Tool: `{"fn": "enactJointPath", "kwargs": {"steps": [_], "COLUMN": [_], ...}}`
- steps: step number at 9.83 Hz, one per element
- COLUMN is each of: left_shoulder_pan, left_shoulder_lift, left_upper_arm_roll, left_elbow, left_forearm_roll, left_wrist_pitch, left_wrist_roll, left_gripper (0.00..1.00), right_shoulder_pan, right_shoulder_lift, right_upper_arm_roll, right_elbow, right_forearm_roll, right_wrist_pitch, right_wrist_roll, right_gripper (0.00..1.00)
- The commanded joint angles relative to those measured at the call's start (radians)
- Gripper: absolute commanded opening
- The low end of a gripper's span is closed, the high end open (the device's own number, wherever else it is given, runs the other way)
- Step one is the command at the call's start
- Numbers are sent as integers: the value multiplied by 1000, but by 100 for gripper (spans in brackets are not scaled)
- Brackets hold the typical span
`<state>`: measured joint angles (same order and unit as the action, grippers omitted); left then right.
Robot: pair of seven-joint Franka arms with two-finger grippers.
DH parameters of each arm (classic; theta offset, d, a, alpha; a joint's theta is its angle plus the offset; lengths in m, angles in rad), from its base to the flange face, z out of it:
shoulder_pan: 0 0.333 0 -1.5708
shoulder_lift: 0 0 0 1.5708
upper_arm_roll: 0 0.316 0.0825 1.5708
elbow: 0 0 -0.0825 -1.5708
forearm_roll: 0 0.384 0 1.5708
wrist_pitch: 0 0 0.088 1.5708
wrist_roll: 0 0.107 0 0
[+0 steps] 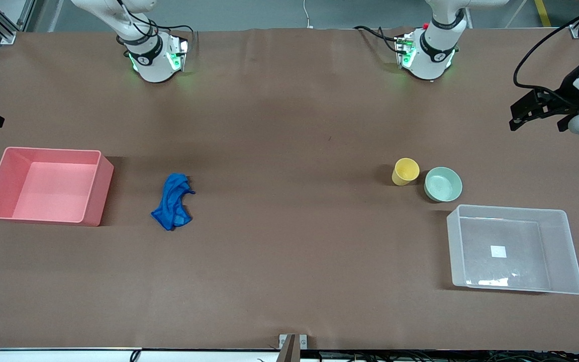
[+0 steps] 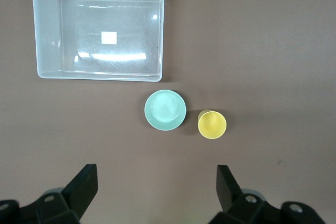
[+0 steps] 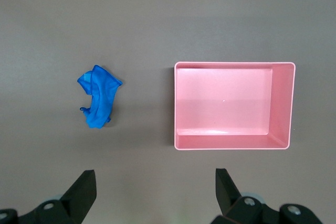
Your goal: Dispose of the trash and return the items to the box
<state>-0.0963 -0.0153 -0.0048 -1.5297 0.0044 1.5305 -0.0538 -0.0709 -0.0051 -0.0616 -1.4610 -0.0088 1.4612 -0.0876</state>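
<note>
Front view: blue rag [image 1: 173, 201] lay toward the right arm's end of the counter [image 1: 289, 125], just beside pink bin [image 1: 48, 185]. Cup [image 1: 405, 171] & bowl [image 1: 443, 184] sat almost touching near clear box [image 1: 514, 249], toward the left arm's end.

Left wrist view: left tool [image 2: 157, 190] hung w/ jaws apart, high over bare counter short of bowl & cup.

Right wrist view: right tool [image 3: 156, 191] hung w/ jaws apart, high over bare counter short of rag & bin; the right arm was likely nearer the rag.

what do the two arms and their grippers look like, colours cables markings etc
Both arms are glossy white with rounded segments. Each has a black band carrying a small white mark near its base, green lights glowing beside it, and thin black cables trailing along. The left gripper and the right gripper each show two black, wedge-shaped fingers on dark mounts with small round screw holes.
</note>
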Motion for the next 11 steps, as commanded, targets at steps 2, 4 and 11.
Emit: {"fn": "enactJointPath", "kwargs": {"steps": [2, 4, 11], "left_shoulder_pan": [1, 1, 1], "left_shoulder_lift": [3, 3, -106], "left_upper_arm_roll": [3, 20, 124], "left_elbow": [-29, -29, -528], "left_forearm_roll": [2, 2, 5], "left_wrist_pitch": [13, 7, 430], "left_wrist_roll": [11, 15, 42], "left_gripper": [100, 100, 100], "right_shoulder_pan": [-18, -18, 26], "right_shoulder_lift": [-4, -4, 69], "right_upper_arm_roll": [9, 9, 210], "right_elbow": [-2, -2, -331], "right_forearm_roll": [13, 13, 1], "right_wrist_pitch": [-4, -7, 297], "right_wrist_roll": [-14, -14, 216], "right_gripper": [100, 100, 100]}}
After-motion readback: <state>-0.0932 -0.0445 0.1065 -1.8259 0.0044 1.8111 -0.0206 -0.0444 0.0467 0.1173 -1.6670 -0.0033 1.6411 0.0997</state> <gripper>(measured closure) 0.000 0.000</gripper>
